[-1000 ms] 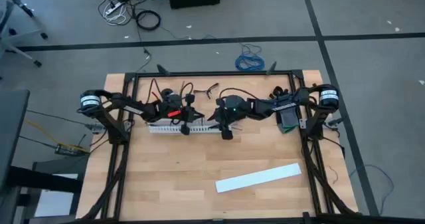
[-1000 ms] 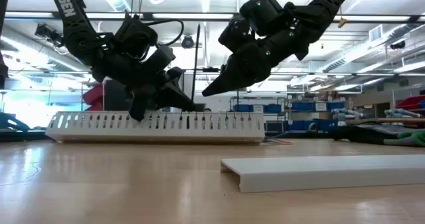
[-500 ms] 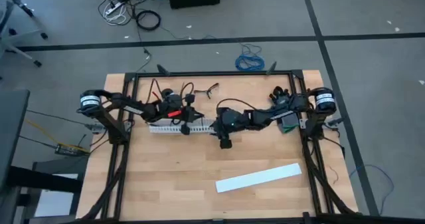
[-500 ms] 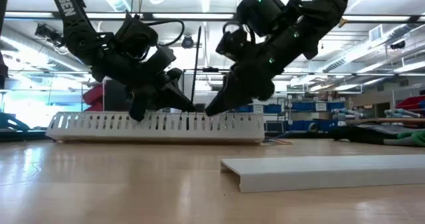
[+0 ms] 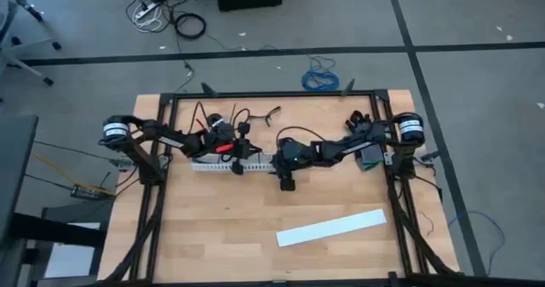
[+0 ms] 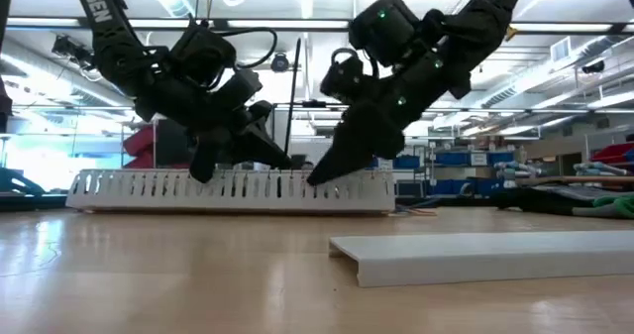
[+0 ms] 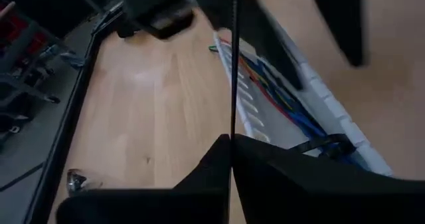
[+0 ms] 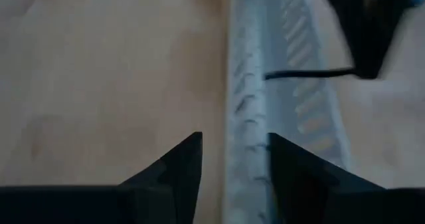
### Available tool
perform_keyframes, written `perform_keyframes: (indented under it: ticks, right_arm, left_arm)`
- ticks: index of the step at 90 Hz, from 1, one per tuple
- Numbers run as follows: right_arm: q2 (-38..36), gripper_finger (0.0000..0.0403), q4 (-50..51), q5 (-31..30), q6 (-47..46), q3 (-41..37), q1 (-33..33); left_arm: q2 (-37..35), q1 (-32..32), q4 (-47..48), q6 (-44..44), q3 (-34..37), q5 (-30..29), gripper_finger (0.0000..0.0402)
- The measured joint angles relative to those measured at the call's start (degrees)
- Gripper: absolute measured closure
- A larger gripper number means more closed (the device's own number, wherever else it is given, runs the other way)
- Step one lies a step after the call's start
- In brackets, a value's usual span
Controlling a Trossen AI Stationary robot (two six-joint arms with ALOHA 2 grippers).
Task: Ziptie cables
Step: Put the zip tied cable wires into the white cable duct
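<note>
Both pincers at frame centre. My right pincer [image 6: 315, 178], fingers parted, has dropped to straddle the white slotted plastic duct's [image 5: 223, 162] wall. Left pincer [image 7: 231, 144] pinches a thin black zip tie [image 7: 233, 64]. Coloured cables [image 7: 279, 98] lie inside, ready for cinching.

arms: dark, jointed | lettering: white | left claw [image 5: 238, 153]: red patch

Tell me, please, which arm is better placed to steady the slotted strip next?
Probably the right: its open pincer already straddles the strip's near wall, while the left pincer is shut on a thin black tie.
</note>
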State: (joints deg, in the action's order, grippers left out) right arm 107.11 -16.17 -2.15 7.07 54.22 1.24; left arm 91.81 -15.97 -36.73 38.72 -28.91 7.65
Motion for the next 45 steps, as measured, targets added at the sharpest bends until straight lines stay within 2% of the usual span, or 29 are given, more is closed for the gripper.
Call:
perform_keyframes:
  ticks: [14, 32, 45]
  right_arm:
    - [0.62, 0.0282, 1.48, -1.07, 0.02, -0.02, -0.65]
    - [0.70, 0.0386, 3.82, -1.12, 0.89, 0.00, -0.69]
    - [0.64, 0.0399, 8.21, -1.36, 5.34, 0.13, -0.88]
  left_arm:
    - [0.00, 0.00, 0.11, 0.07, 0.00, -0.14, 0.0401]
    - [0.00, 1.17, 0.33, 0.06, 0.00, -0.05, 0.0401]
    - [-0.04, 2.88, 0.06, 0.05, -0.04, 0.16, 0.0401]
